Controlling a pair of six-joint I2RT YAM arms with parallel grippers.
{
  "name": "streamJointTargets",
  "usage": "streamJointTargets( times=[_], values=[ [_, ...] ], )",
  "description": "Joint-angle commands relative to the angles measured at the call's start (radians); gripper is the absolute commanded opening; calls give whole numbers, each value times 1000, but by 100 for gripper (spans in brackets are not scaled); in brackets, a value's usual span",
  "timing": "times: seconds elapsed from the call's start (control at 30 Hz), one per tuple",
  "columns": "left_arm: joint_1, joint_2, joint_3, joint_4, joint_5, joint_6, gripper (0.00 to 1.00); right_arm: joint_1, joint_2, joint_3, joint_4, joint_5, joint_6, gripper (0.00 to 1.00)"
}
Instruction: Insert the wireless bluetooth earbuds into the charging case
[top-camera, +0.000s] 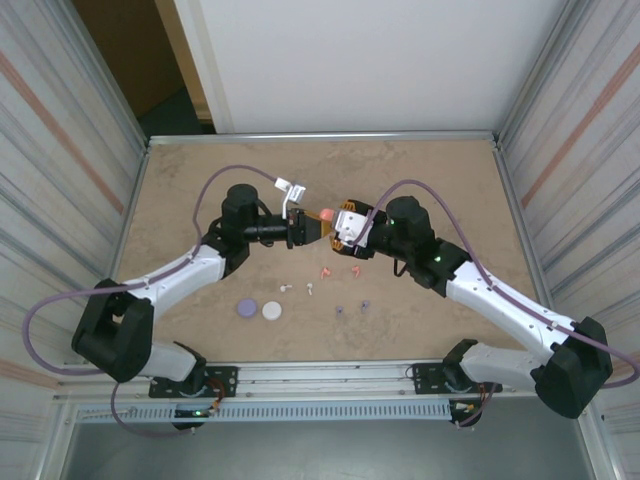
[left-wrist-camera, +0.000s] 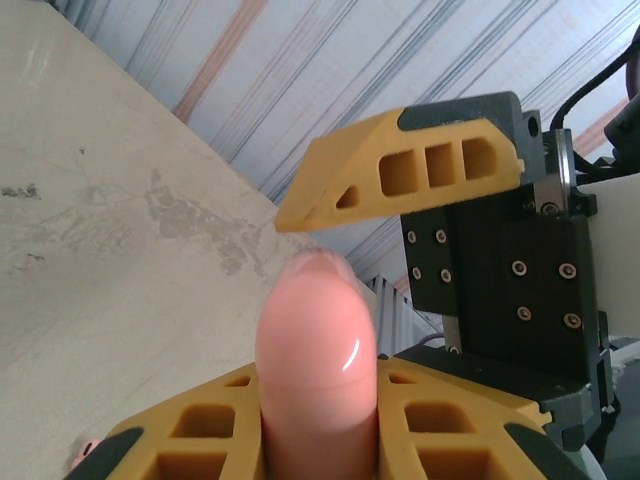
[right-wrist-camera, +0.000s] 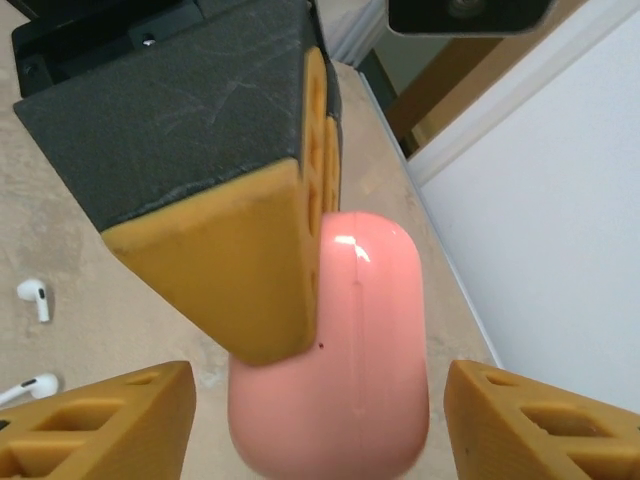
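1. Left claw (left-wrist-camera: 320, 405) was clenched on the pink charging case (left-wrist-camera: 318, 350). The case sat pinched between its yellow fingers (left-wrist-camera: 190, 430), rounded end poking out past the tips.
2. In the right wrist view, one left-claw finger lay flat against the case's side.
3. Right claw (right-wrist-camera: 325, 425) was spread wide. Its fingers (right-wrist-camera: 110, 420) stood either side of the same case with a visible gap on each side, gripping nothing.
4. Both claws met nose to nose over the middle of the table (top-camera: 200, 180), with the case between them.
5. Wireless bluetooth earbuds (top-camera: 354, 270) lay loose on the table, none in a case. The pink pair (top-camera: 325, 270) was just on the near side of the claws, the white pair (top-camera: 285, 288) to its left, and the purple pair (top-camera: 340, 310) nearer the bases.
6. Purple case (top-camera: 245, 309) and white case (top-camera: 271, 311) sat side by side, left of the purple pair.
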Motion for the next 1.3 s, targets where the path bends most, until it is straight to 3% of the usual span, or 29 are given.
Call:
streamJointTargets(
  times=[0.0,0.23,0.7,1.1,1.27],
  values=[
    [23,-48,-34,109,-33,17,1,-26,-22,20,-24,-61,75,75],
    [64,-80,-132,321,-87,49,0,-110,-63,-51,62,-212,285,100],
    [64,-69,-243,673,-76,184,0,-217,-22,-221,551,-505,900,100],
    [64,-50,-230,742,-25,191,0,-188,52,-134,620,-502,993,100],
    [64,-54,-228,748,-13,196,0,-165,72,-82,615,-500,1031,95]
  ],
)
